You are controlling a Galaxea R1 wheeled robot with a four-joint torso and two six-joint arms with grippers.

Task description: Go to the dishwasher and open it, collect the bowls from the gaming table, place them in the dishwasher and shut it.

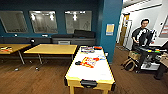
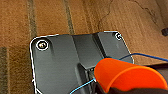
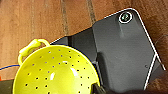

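Yellow-sided gaming table (image 1: 93, 71) stands directly ahead in the head view, coloured items on its white top; a person (image 1: 141, 33) stands right. Left wrist: orange bowl (image 2: 125, 76), end effector state indiscernible. Right wrist: yellow-green perforated bowl (image 3: 55, 72), grip likewise indiscernible.

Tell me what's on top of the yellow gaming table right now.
On the gaming table lie orange-red markings and colourful flat items at the far end, too blurred to identify. I can't make out any bowls on it. The near part of the top is bare.
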